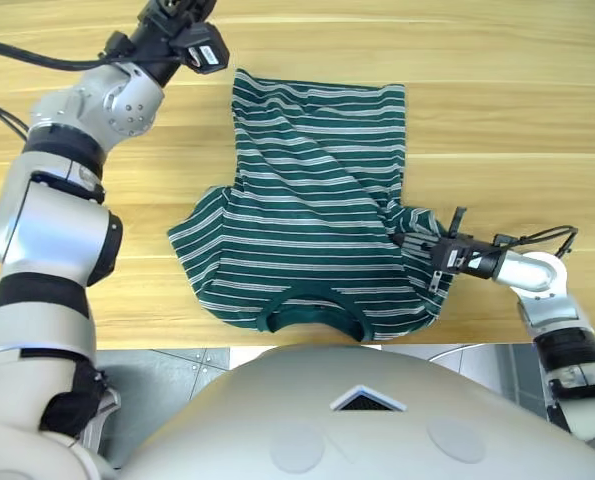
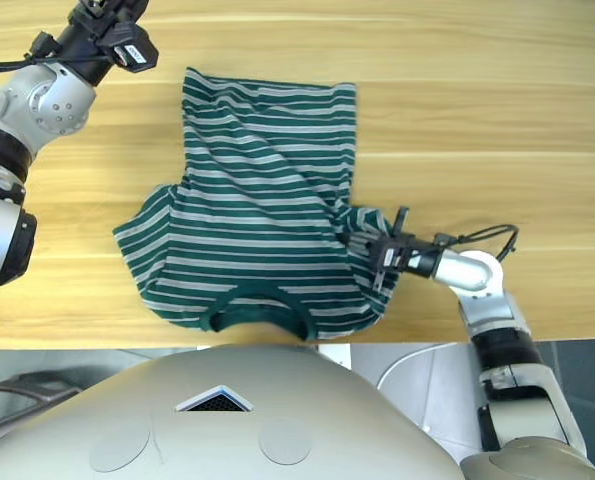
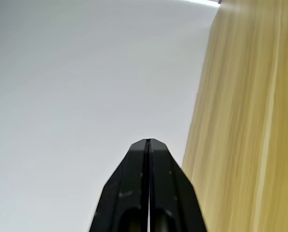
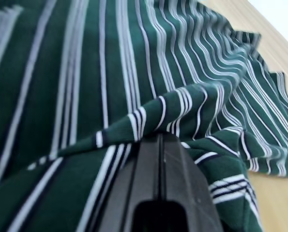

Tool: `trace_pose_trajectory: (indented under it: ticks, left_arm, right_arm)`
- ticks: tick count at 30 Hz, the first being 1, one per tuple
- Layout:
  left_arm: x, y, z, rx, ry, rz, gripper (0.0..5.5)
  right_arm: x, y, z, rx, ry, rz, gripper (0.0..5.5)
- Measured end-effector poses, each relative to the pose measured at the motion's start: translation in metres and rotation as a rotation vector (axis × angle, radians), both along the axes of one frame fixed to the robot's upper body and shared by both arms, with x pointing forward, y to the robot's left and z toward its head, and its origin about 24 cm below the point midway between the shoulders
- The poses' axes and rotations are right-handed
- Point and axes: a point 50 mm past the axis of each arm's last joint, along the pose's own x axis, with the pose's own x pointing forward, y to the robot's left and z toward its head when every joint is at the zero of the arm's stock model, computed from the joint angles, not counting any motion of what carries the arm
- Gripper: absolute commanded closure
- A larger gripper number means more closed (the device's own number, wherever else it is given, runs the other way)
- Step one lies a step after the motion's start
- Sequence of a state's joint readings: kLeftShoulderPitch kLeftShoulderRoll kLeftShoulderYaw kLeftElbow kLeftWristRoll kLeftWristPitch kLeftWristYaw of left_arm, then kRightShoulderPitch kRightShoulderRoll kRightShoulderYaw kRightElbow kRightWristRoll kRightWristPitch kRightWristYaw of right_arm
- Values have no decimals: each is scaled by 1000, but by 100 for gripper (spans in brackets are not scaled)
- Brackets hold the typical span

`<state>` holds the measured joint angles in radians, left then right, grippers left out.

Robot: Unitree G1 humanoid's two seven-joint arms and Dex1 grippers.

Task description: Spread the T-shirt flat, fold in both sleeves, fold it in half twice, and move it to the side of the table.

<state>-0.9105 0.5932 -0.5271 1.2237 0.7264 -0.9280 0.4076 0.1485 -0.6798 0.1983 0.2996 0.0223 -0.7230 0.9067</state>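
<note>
T-shirt lies mid-tabletop, collar near, long axis near-to-far; right gripper, jaws pinching its bunched right sleeve, is nearer; left gripper, jaws pressed together, sits far-left, well apart.

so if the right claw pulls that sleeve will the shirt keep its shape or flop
Probably floppy: the shirt lies wrinkled and bunches up at the right claw. It is likely light, and may slide on the smooth wooden table when tugged.
</note>
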Motion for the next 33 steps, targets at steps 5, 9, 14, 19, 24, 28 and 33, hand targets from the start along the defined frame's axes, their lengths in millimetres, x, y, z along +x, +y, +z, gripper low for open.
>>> trace_pose_trajectory:
  ticks: [5, 9, 14, 19, 24, 28, 33]
  left_arm:
    - [-11, 7, -3, -27, 109, -75, 550]
    - [-21, -1, -14, -55, 297, -203, 550]
    - [-47, -9, -41, -49, 580, -386, 550]
    - [-60, -10, -52, -28, 757, -477, 550]
    - [-60, -10, -51, -48, 775, -487, 550]
    - [-59, -12, -51, -56, 769, -486, 550]
    - [-59, -15, -54, -51, 767, -474, 550]
  right_arm:
    - [18, -8, 12, 4, -65, -118, 548]
    - [20, -7, 14, 6, -78, -117, 548]
    - [21, -7, 14, 11, -90, -135, 548]
    - [25, -5, 20, -4, -130, -131, 548]
    - [26, -25, 3, -110, -86, -224, 548]
    - [33, -38, 3, -153, -107, -276, 548]
    - [38, -48, 3, -184, -126, -317, 548]
